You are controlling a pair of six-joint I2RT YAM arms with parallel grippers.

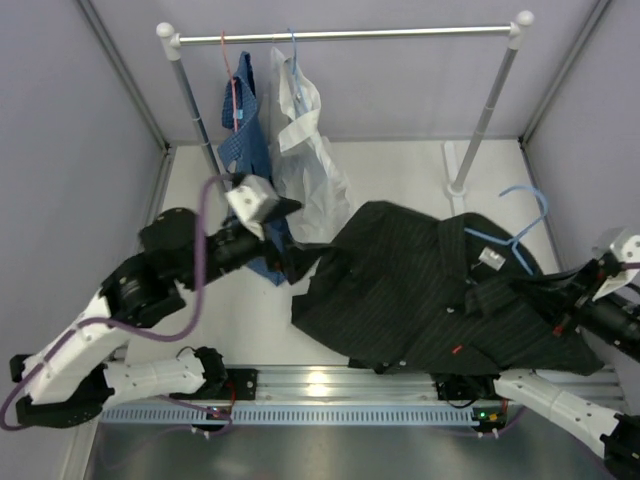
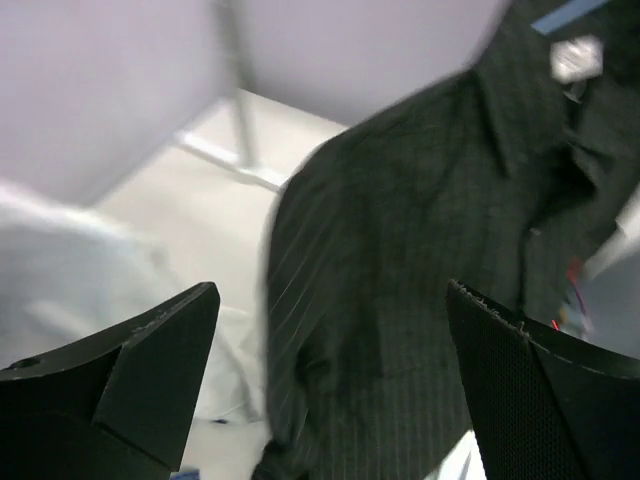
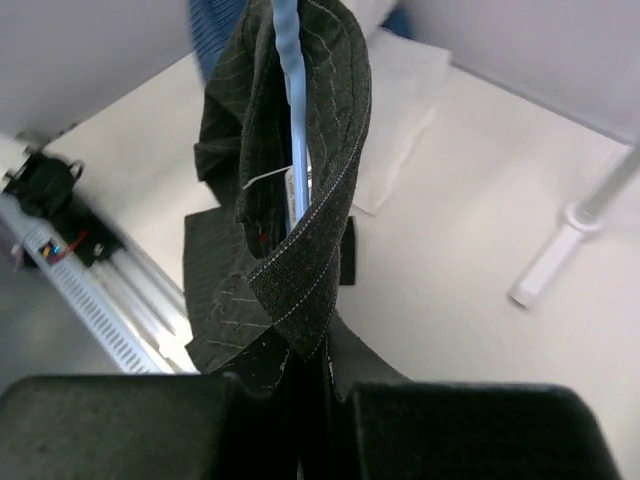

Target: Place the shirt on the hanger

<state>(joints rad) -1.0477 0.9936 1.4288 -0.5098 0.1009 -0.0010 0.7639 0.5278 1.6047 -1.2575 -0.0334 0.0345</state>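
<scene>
1. While the shirt (image 1: 420,290) was spread near right, the hanger (image 1: 527,200) was only partly tucked under its collar, hook out far right.
2. Shirt fabric beside the wire was pinched by the right gripper (image 3: 312,372); the left gripper (image 2: 332,290) was splayed, empty, near the shirt's left end.
3. Seating both shoulders was judged undone.
4. The left arm was crowded by two hung shirts (image 1: 245,130) far left.

The shirt (image 1: 430,290) hangs in the air above the table (image 1: 400,170), filling the centre and lower right of the top view. The hanger (image 1: 520,225) sticks out past its upper right edge. Across the top runs the rail (image 1: 345,36), with two hung garments (image 1: 270,130) side by side near its left end. The left gripper (image 1: 285,208) sits just left of the shirt, in front of those garments; the right gripper (image 3: 312,395) is at the shirt's right edge.
</scene>
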